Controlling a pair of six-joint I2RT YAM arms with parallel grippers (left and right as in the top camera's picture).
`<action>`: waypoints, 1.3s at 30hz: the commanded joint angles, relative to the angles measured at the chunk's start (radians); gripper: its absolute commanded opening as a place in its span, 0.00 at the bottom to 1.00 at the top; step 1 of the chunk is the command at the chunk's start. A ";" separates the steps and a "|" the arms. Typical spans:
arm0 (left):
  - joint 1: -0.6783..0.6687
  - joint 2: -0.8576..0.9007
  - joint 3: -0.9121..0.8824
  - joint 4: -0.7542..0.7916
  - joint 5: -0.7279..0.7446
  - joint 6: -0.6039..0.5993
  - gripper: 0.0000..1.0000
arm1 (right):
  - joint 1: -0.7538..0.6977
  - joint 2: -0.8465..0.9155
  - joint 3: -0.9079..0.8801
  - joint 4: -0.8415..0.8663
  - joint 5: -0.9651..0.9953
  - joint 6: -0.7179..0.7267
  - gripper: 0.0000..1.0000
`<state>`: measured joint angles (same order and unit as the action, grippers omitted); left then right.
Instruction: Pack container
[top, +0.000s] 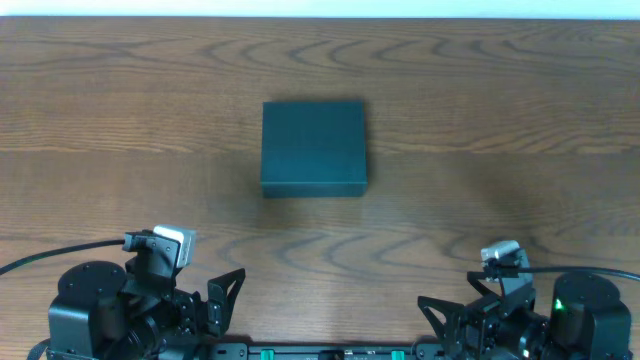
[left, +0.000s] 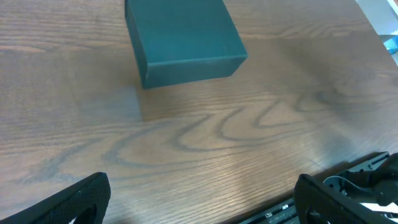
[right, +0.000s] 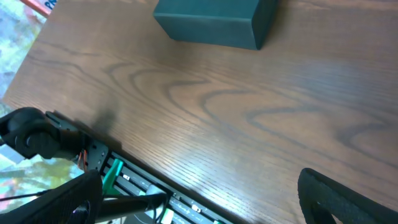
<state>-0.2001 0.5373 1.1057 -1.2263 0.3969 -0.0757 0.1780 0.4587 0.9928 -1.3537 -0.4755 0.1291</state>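
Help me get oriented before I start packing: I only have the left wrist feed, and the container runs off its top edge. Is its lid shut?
Observer: Yes. The overhead view shows the whole container, with its top flat and closed and no flap raised.
Operator: And the right tool, is it free?
Observer: The right tool is open and holds nothing. It sits over the near edge of the table, well short of the container.
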 joint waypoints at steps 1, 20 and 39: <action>-0.003 -0.005 -0.004 -0.002 -0.013 -0.007 0.95 | 0.006 -0.005 -0.003 -0.002 0.001 0.020 0.99; 0.118 -0.216 -0.184 0.150 -0.277 0.156 0.95 | 0.006 -0.005 -0.003 -0.002 0.001 0.020 0.99; 0.233 -0.534 -0.864 0.596 -0.089 0.158 0.95 | 0.006 -0.005 -0.003 -0.002 0.001 0.020 0.99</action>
<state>0.0265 0.0151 0.2584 -0.6456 0.2790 0.0792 0.1780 0.4568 0.9909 -1.3544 -0.4740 0.1417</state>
